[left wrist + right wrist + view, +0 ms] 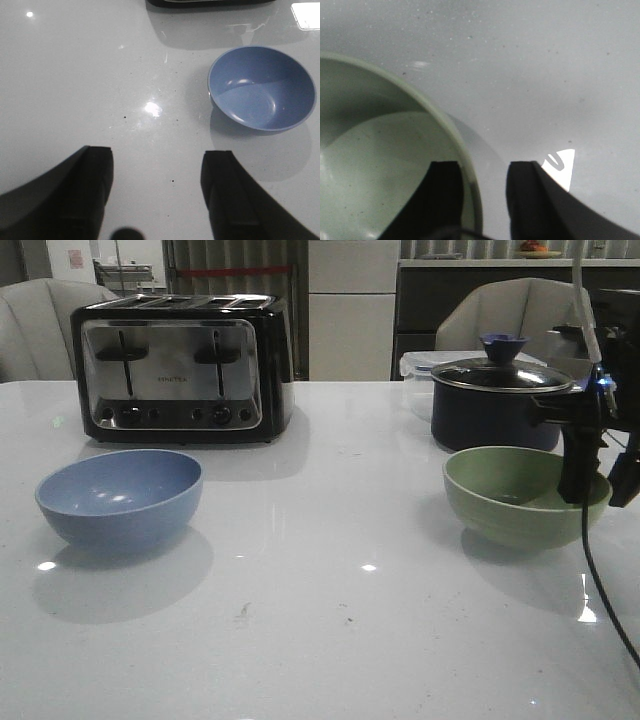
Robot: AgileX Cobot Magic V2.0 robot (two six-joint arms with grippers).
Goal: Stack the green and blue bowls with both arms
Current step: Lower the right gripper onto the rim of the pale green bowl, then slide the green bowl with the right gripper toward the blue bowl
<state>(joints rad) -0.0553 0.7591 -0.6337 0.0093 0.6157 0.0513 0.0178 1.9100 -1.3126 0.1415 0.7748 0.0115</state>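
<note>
Two matte bowls, blue bowl [119, 497], green bowl [524, 493]

A kitchen-like room, by the look of it: a chrome four-slot toaster [182, 368] and a dark lidded saucepan [498, 398] sit on a glossy white counter [320, 620], with pale chairs [510, 315] and cabinets behind.

The right gripper [598, 478] hid part of the green bowl's [510, 502] right rim, and the frame's right edge cut off the arm above it. The saucepan [485, 410] hid much of a clear container [420, 368] behind it. The toaster's [180, 365] small lettering could not be read. The left arm was out of the front view.
</note>
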